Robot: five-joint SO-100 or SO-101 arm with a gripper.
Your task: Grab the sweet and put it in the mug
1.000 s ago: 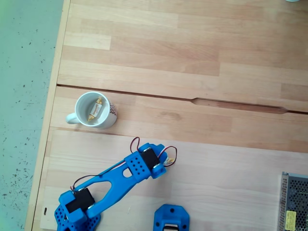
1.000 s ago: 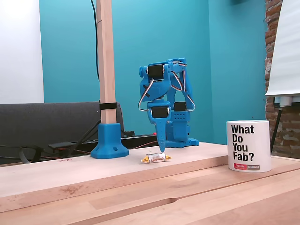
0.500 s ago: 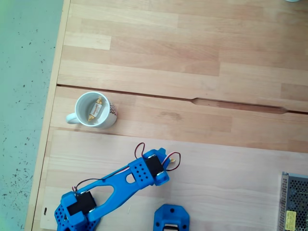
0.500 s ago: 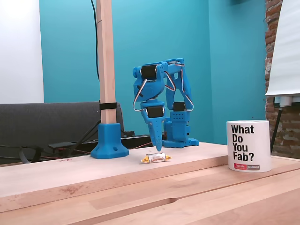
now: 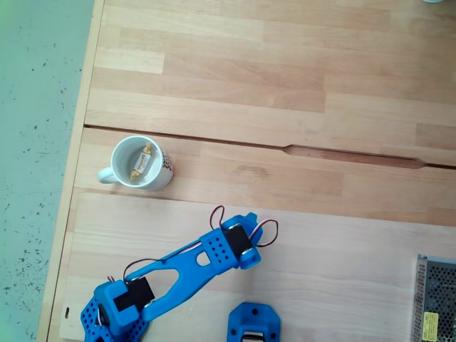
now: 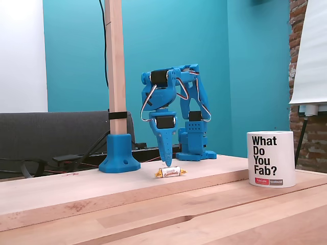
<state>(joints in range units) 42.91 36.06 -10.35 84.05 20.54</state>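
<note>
Blue plastic, our gripper point(image 6: 166, 164) points straight down with its tip just above the sweet point(image 6: 170, 172), which lies on the raised wooden board point(image 6: 76, 191) with its long axis running left to right in that fixed view. We cannot tell whether the jaws are spread or closed. From above, a sweet point(image 5: 141, 162) already lies inside the mug point(image 5: 161, 177), well apart from the arm.

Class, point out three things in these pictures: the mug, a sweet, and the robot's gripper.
mug point(image 6: 271, 159): a fixed view from the side, on its printed white wall.
sweet point(image 6: 170, 172): same fixed view, on the white middle of the wrapper.
gripper point(image 6: 166, 162): same fixed view, at the fingertips just above the sweet.
</note>
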